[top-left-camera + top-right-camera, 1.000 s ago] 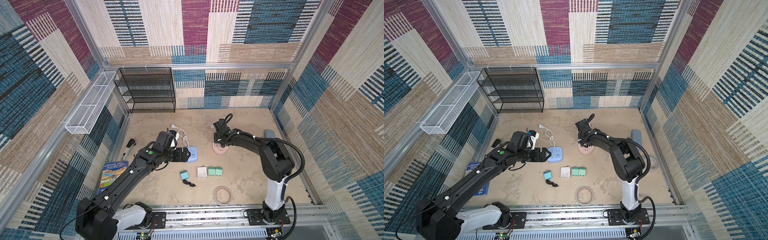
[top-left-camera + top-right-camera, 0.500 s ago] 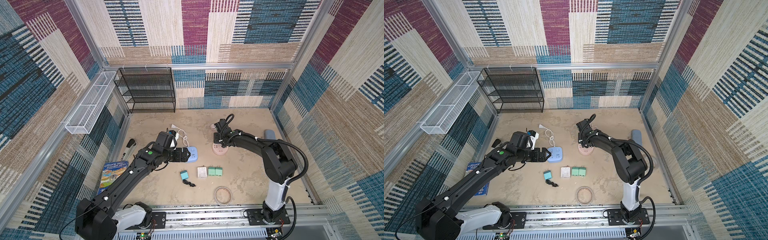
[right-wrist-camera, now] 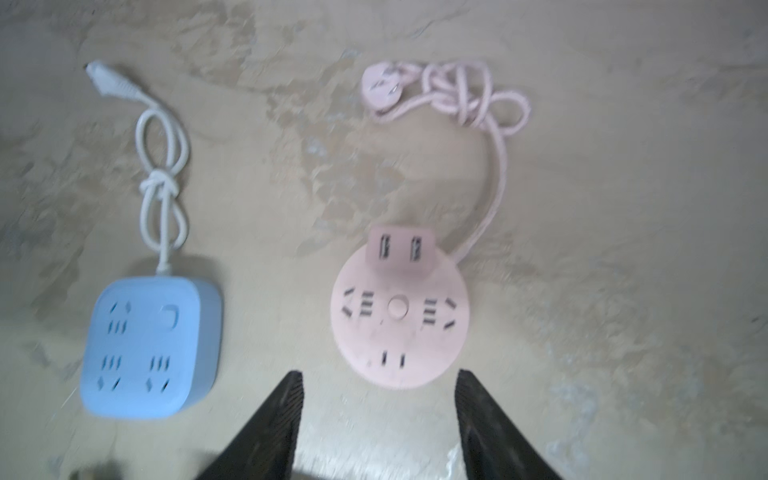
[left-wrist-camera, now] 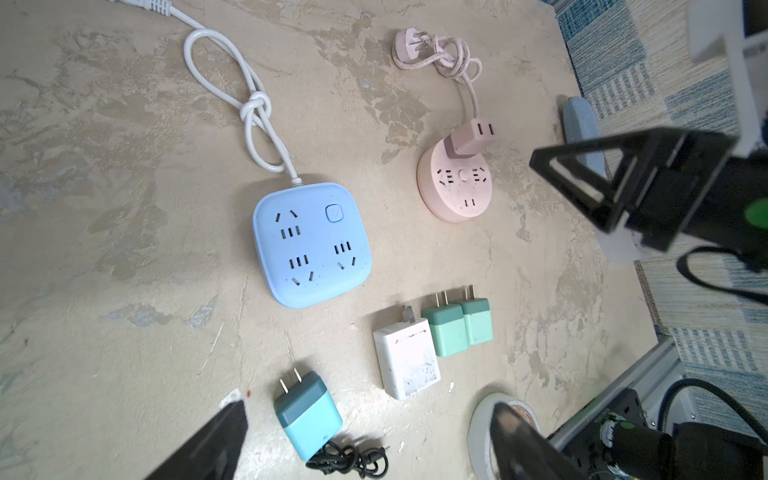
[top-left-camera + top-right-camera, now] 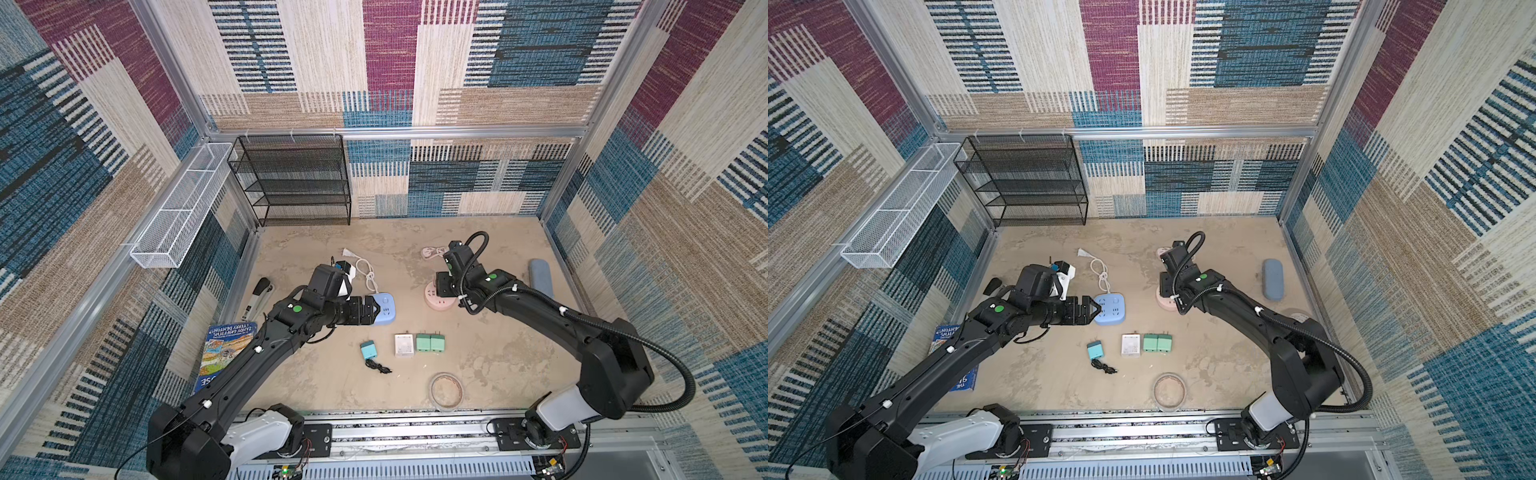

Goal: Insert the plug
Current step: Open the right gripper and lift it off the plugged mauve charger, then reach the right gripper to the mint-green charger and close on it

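1. Table (image 5: 498, 357). Sand-coloured and carries every item. Places below are given from the pink round power strip (image 4: 461, 199).
2. Right gripper (image 3: 379, 376). Hangs above the pink strip on its arm-base side. The jaws are parted with nothing between them, probably because its work at the socket is done.
3. Left gripper (image 5: 1090, 311). Left of the pink strip, over the outer edge of the blue square power strip (image 4: 311, 245). The jaws are spread wide and empty, probably standing by.
4. Blue square power strip. Near the pink strip on its left, apart from it. It lies flat with all sockets vacant.
5. Pink round power strip. Lies flat and face up so that plugs enter from above, with its cord bundled behind it.
6. White charger (image 4: 407, 361), two green chargers (image 4: 446, 330), teal charger (image 4: 309, 415). They lie on their sides on the arm-base side of the pink strip, laid out for picking.
7. Pink adapter plug (image 4: 471, 139). The task's thing stands on the pink strip's cord-side socket with no prongs showing, so it is judged seated. It lies beyond the right gripper's tips and is not touched by them.
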`<action>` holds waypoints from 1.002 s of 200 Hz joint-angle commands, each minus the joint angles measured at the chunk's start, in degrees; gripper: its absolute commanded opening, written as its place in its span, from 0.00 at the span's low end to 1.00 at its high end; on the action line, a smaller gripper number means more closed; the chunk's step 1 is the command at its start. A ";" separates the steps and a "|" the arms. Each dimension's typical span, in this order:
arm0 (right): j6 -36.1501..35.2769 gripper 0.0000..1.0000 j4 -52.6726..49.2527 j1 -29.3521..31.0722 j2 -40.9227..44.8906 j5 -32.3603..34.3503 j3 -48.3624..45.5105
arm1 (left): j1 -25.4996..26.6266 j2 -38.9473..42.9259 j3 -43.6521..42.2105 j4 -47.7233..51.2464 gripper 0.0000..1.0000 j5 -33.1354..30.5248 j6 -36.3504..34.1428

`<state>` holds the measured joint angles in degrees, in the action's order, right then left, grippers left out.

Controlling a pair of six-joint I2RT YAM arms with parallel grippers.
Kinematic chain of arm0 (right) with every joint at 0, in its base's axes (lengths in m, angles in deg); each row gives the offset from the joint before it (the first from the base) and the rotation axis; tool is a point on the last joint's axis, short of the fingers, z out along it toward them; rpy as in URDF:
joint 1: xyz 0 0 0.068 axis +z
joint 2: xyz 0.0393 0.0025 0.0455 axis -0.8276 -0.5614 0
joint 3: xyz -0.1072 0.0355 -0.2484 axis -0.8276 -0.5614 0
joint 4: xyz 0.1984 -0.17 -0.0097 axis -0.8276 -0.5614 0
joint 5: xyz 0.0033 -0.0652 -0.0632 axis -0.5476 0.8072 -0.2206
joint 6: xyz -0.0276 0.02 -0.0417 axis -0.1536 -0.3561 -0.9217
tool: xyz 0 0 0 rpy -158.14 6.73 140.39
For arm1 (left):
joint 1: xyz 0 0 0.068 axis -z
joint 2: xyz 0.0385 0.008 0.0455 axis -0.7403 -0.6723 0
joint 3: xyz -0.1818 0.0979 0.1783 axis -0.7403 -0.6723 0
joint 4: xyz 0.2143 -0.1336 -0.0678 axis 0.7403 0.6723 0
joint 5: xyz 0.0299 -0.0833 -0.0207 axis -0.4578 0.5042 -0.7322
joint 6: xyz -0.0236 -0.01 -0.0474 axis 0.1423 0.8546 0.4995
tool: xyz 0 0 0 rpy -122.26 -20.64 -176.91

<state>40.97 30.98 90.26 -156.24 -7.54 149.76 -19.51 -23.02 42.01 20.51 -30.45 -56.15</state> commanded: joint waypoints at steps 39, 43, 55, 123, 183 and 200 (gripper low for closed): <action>9.03 0.57 -7.92 8.07 6.31 -2.56 -8.72 | -0.10 2.32 -2.47 -2.61 0.96 4.10 2.91; 9.44 0.56 -7.73 8.24 6.62 -3.01 -9.32 | -0.04 2.28 -2.65 -2.81 0.96 4.14 2.89; 10.23 0.53 -7.10 8.93 7.07 -4.13 -10.61 | -0.06 2.14 -3.05 -2.92 0.96 4.29 2.78; 12.90 0.51 -3.46 11.22 5.56 -5.83 -15.58 | 0.23 0.97 -3.37 -3.72 0.95 5.36 2.91; 13.04 0.51 -1.36 11.29 3.21 -6.68 -15.85 | 1.14 -0.62 -3.27 -4.66 0.95 6.16 2.82; 12.87 0.51 -0.98 11.29 2.29 -6.72 -15.55 | 1.77 -0.82 -3.54 -5.16 0.95 6.31 3.13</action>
<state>53.23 27.70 101.52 -153.04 -14.05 133.83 -18.33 -23.59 38.47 17.10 -24.79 -53.59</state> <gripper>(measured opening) 0.509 0.948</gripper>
